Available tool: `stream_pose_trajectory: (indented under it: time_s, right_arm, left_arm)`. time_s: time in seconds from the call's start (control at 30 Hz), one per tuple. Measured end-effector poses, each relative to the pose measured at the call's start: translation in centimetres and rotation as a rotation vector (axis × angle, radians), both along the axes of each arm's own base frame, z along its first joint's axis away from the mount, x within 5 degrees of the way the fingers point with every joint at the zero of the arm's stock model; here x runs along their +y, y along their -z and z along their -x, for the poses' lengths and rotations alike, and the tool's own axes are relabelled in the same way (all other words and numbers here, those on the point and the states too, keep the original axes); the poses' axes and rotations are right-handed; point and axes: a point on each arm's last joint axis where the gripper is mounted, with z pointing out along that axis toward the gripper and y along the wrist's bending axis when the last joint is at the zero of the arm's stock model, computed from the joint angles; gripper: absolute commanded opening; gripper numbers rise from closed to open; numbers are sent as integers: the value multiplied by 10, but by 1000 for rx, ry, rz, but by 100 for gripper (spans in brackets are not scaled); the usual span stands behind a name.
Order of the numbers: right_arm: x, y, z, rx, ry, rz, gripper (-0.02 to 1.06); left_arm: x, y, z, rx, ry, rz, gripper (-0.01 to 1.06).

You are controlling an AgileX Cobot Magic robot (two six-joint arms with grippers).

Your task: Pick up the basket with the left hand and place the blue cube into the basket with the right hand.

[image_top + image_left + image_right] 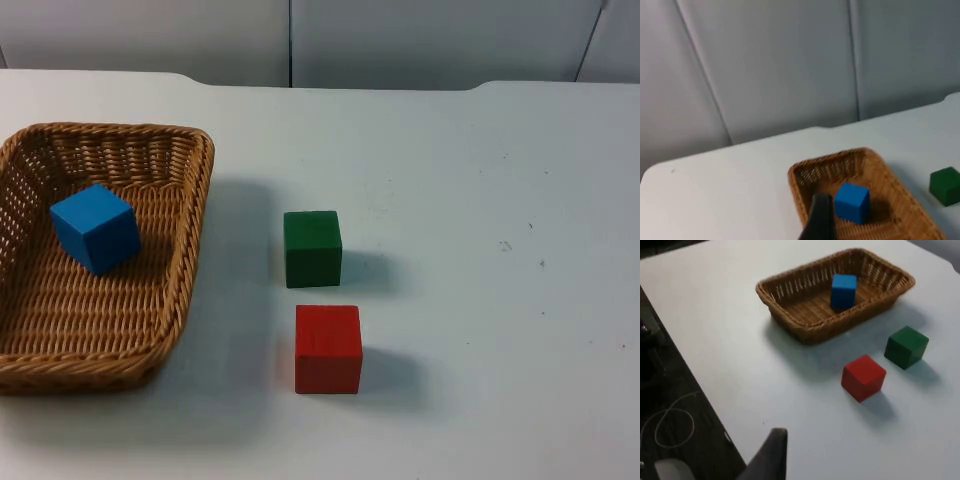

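The wicker basket [193, 235] rests on the white table at the left, and the blue cube [96, 228] lies inside it toward its far left. In the left wrist view my left gripper [820, 220] hangs above the near end of the basket [830, 159], apart from it, with the blue cube [852, 202] just beyond. My right gripper [770, 455] is raised high over the table's edge, far from the basket [805, 335] and the blue cube [843, 290]. Neither gripper holds anything that I can see.
A green cube [312, 248] and a red cube [328, 348] stand right of the basket, the red one nearer the front. The grey partition wall [400, 40] closes the back. Dark floor [670, 390] lies past the table's edge.
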Motion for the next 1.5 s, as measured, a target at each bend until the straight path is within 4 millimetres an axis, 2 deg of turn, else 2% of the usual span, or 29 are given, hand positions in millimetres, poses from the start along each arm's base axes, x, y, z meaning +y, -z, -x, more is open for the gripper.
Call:
stream_pose_trajectory:
  time_s: [0.1, 0.2, 0.23, 0.37, 0.47, 0.8, 0.87, 0.93, 0.97, 1.0, 1.5]
  right_arm:
    - [-7, 3, 2, 8, 26, 24, 104]
    - [-16, 7, 5, 5, 53, 28, 104]
    - [-16, 7, 5, 5, 53, 28, 104]
    - [-23, 18, 9, 24, 66, 26, 104]
    - [-25, 20, 11, 24, 68, 19, 104]
    - [-29, 24, 12, 27, 95, 17, 104]
    - [-29, 24, 12, 28, 95, 19, 104]
    - [-29, 24, 12, 28, 95, 19, 104]
    - [-29, 24, 12, 28, 95, 19, 104]
    - [-30, 24, 12, 29, 95, 20, 104]
    - [-30, 24, 12, 31, 96, 19, 104]
  left_arm:
    - [3, 11, -3, 86, -39, 5, 69]
    - [3, 31, -12, 192, -51, 22, 69]
    - [3, 31, -12, 192, -51, 22, 69]
    - [2, 51, -21, 285, -61, 38, 69]
    - [2, 57, -24, 307, -62, 38, 69]
    - [2, 61, -30, 282, -63, 49, 70]
    - [2, 61, -30, 280, -63, 49, 80]
    - [2, 61, -30, 280, -63, 49, 97]
    - [2, 61, -30, 280, -63, 49, 97]
    - [2, 61, -30, 280, -63, 49, 106]
    - [2, 60, -30, 276, -63, 49, 105]
